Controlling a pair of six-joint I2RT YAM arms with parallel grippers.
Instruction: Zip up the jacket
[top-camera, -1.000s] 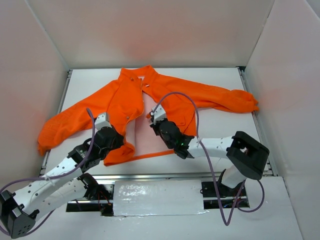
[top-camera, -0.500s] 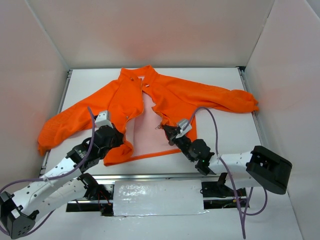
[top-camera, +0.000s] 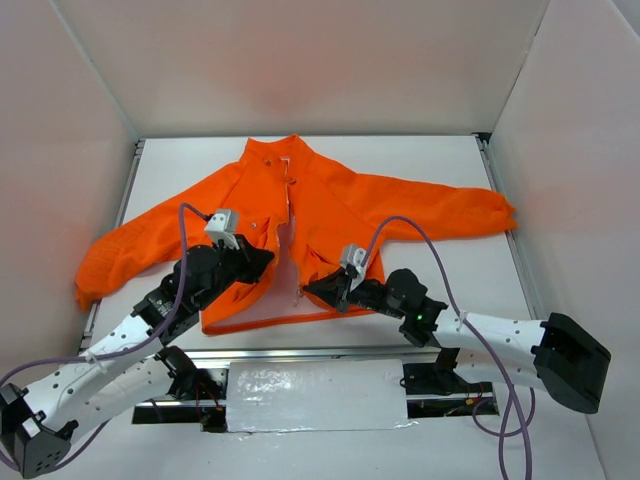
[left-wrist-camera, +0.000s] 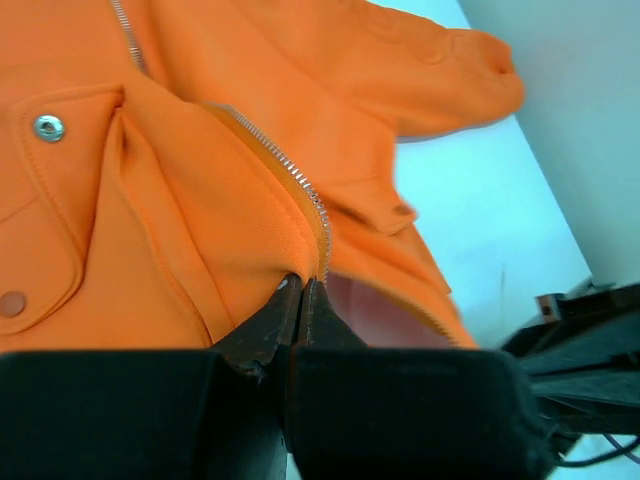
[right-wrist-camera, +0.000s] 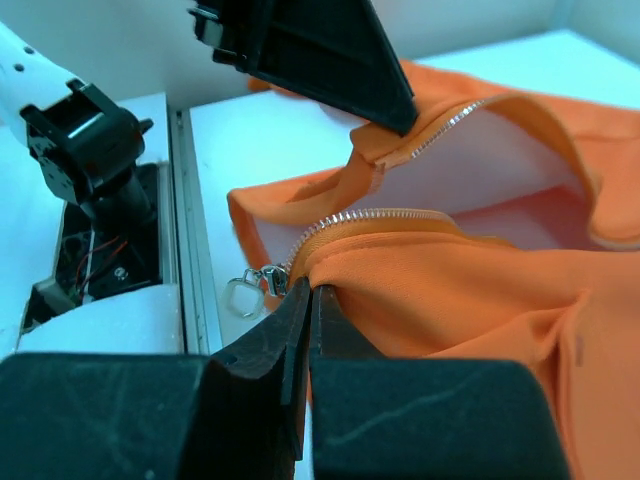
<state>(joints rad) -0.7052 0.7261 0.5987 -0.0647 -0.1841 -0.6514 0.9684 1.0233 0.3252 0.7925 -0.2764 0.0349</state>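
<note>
Item 1: jacket (top-camera: 340, 200), orange, spread flat on white table (top-camera: 450, 270), collar far, hem near, front partly open, pale lining (right-wrist-camera: 490, 165) exposed
Item 2: left arm (top-camera: 120, 350), I see it reaching in high from near-left; left gripper (top-camera: 265, 258) pinched on one front edge beside zipper teeth (left-wrist-camera: 290, 175)
Item 3: right arm (top-camera: 500, 335), stretched leftward along near edge; right gripper (top-camera: 310, 290) pinched on opposite front edge near hem
Wrist views only: zipper pull (right-wrist-camera: 245, 292) dangling just beside right fingertips; snap button (left-wrist-camera: 47, 127) on pocket flap
</note>
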